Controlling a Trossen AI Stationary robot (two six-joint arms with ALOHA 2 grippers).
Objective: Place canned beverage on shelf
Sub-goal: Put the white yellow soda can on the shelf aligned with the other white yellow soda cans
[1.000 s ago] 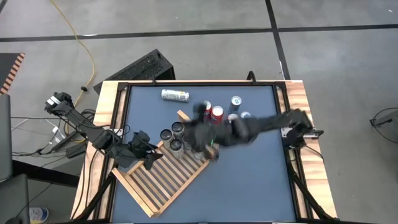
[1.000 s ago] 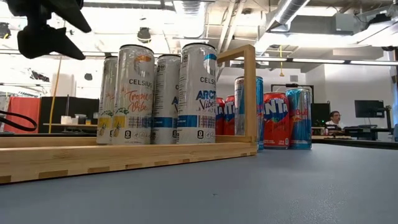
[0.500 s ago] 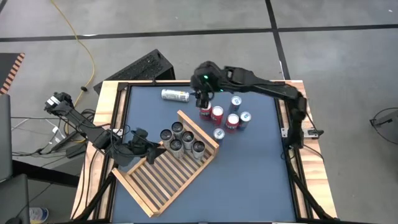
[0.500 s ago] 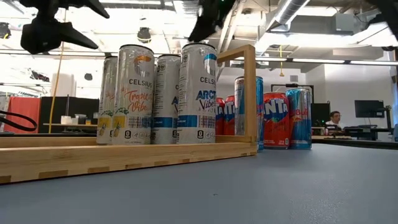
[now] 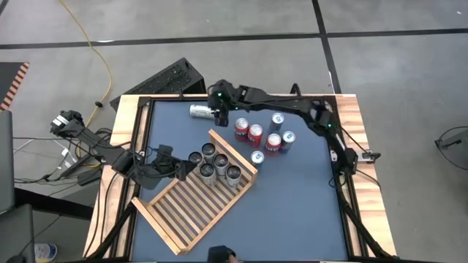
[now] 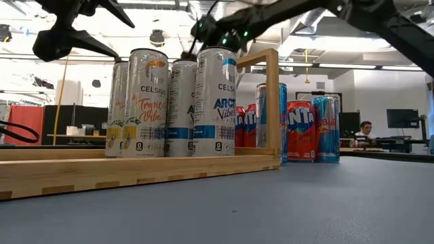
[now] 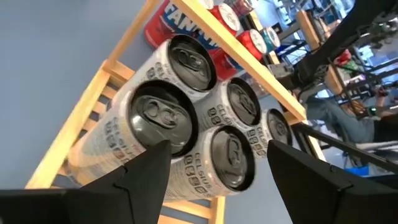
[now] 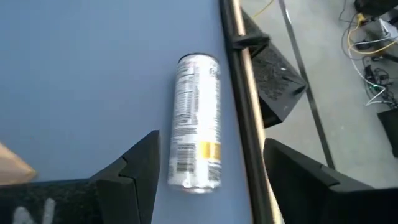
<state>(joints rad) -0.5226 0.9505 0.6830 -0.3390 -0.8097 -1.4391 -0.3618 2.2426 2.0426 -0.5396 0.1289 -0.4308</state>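
Can is lying on its side at the surface's eleven o'clock, well apart from the shelf. Your right pincer is hovering beside it, spread apart, likely lining up a grab. Your left pincer is waiting, apart, facing the shelved cans.

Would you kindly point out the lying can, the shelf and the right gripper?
lying can [image 8: 198, 121]: right wrist view, mid side.
shelf [image 5: 191, 212]: high view, bare slats.
right gripper [image 5: 219, 113]: high view, between its fingers.
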